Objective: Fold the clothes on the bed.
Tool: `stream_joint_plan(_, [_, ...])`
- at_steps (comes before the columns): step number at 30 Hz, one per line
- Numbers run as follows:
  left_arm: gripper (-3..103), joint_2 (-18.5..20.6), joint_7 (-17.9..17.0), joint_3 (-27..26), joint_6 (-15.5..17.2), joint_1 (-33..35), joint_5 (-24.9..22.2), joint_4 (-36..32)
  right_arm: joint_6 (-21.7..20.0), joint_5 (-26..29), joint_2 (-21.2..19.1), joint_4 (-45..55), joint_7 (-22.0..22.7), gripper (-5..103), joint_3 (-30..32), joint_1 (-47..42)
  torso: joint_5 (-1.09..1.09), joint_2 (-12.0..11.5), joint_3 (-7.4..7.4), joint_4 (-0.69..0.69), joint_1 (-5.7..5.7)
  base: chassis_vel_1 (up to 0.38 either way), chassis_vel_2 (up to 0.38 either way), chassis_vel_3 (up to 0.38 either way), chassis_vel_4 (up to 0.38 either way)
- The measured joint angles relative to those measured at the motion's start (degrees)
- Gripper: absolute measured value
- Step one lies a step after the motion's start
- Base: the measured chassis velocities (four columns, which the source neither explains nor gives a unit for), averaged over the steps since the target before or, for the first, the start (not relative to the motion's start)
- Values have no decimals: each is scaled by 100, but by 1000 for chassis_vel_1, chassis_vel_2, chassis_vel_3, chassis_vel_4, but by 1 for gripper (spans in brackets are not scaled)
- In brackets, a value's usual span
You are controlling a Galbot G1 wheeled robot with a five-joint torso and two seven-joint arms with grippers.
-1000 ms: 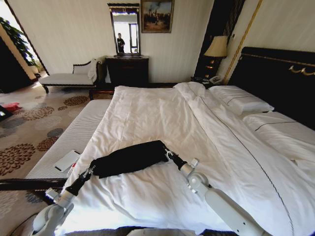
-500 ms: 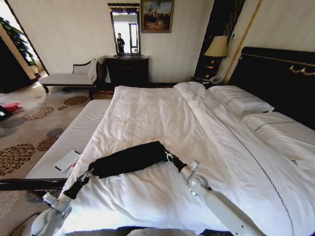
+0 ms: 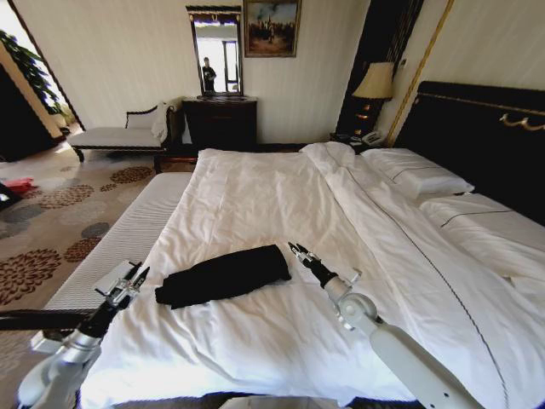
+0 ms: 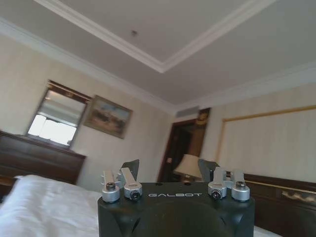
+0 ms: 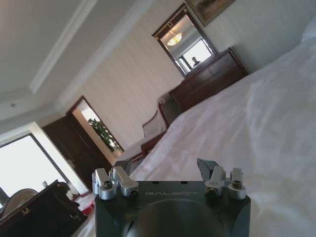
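Both grippers have let go: left gripper (image 3: 136,274) and right gripper (image 3: 297,251) spread empty, withdrawn either side of the folded black cotton T-shirt (image 3: 223,275) on white-duveted bed (image 3: 255,187). Fold looks complete.

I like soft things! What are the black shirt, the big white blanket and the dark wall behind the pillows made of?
The black shirt looks like soft matte knit cloth, maybe cotton: it bunches into a floppy roll. The white blanket looks like smooth woven cotton, with crisp wrinkles and little shine. The headboard looks like dark glossy wood with gold trim, though it could be a painted finish.
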Motion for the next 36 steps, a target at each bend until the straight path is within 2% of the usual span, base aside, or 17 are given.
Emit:
stream_joint_plan(2, [77,33,-1027,103,167,-234,359,-325,-269,-51,14,-61,580,81,-171,144,0,0,0,-2,1,0,0,0,0])
stream_joint_plan(4, [87,56,-1970,272,561,-457,608,-772,-638,74,35,-10,1279,91,-265,197,1,-1,1,-2,1,0,0,0,0])
stream_joint_plan(5, [87,56,-1970,272,561,-457,608,-772,-638,74,35,-10,1279,91,-265,197,1,-1,1,-2,1,0,0,0,0])
stream_joint_plan(7, [97,93,-2889,432,1087,-727,707,-1156,-905,324,65,154,1837,98,-279,164,2,0,1,-3,1,0,0,0,0])
stream_joint_plan(9, [99,187,-3727,562,1487,-1036,705,-1397,-1125,587,93,334,2183,100,-226,76,1,0,1,-5,1,0,0,0,0])
stream_joint_plan(10, [99,187,-3727,562,1487,-1036,705,-1397,-1125,587,93,334,2183,100,-226,76,1,0,1,-5,1,0,0,0,0])
stream_joint_plan(12, [100,286,-4173,630,1672,-1233,701,-1480,-1220,729,124,403,2323,100,-156,35,1,0,0,-4,0,0,0,0,0])
stream_joint_plan(15, [100,356,-4399,658,1772,-1339,727,-1501,-1274,808,145,418,2384,100,-113,23,0,0,0,-3,0,0,0,0,0])
stream_joint_plan(16, [100,417,-4597,677,1860,-1420,796,-1515,-1314,882,165,423,2435,100,-73,18,0,-1,1,-3,1,0,0,0,0])
stream_joint_plan(18, [100,685,-5406,726,2291,-1605,1276,-1645,-1505,1254,256,430,2715,100,127,18,-1,-1,1,-2,1,0,0,0,0])
stream_joint_plan(19, [100,685,-5406,726,2291,-1605,1276,-1645,-1505,1254,256,430,2715,100,127,18,-1,-1,1,-2,1,0,0,0,0])
stream_joint_plan(20, [100,813,-6116,733,2848,-1629,1196,-1886,-1605,1363,331,409,2854,100,234,7,0,-1,1,-1,1,0,0,0,0])
stream_joint_plan(21, [100,879,-6487,718,3267,-1631,959,-2091,-1652,1374,387,364,2905,100,279,-25,0,-1,1,0,1,0,0,0,0])
stream_joint_plan(24, [100,1034,-6660,613,4047,-1640,198,-2537,-1724,1306,542,268,2942,100,326,-132,1,0,0,-1,0,0,0,0,0])
stream_joint_plan(26, [100,1095,-6607,612,4091,-1644,61,-2609,-1737,1271,586,235,2938,100,326,-151,1,0,0,-2,0,0,0,0,0])
stream_joint_plan(28, [100,1225,-6337,681,4077,-1633,-141,-2790,-1771,1252,694,145,2927,100,310,-165,1,0,0,-2,0,0,0,0,0])
stream_joint_plan(36, [100,1263,-6205,834,4108,-1641,-397,-3348,-1791,1629,1078,-198,2854,100,278,-5,1,0,0,-3,0,0,0,0,0])
